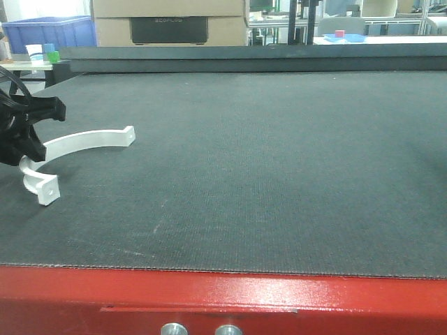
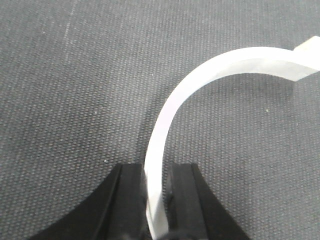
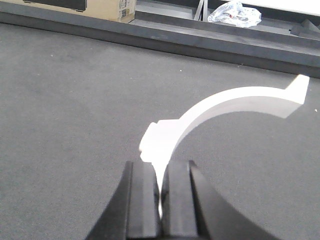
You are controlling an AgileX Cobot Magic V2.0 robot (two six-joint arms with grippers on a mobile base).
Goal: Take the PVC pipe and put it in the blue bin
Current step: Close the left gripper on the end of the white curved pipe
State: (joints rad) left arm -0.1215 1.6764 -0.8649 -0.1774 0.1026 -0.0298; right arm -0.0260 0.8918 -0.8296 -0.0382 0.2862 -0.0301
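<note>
White PVC pipe (image 2: 200, 75), black left hand (image 2: 157, 175), grey table (image 1: 279, 174)

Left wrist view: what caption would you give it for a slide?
The left hand shut on a curved white PVC piece, dark textured mat behind.

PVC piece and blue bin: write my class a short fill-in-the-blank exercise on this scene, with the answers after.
1. The curved PVC piece is coloured ___.
2. In its wrist view, the left gripper is ___ on that piece.
3. In the front view, the blue bin appears in the upper ___ corner.
4. The table has a front edge coloured ___.
Missing words: white; shut; left; red.
</note>
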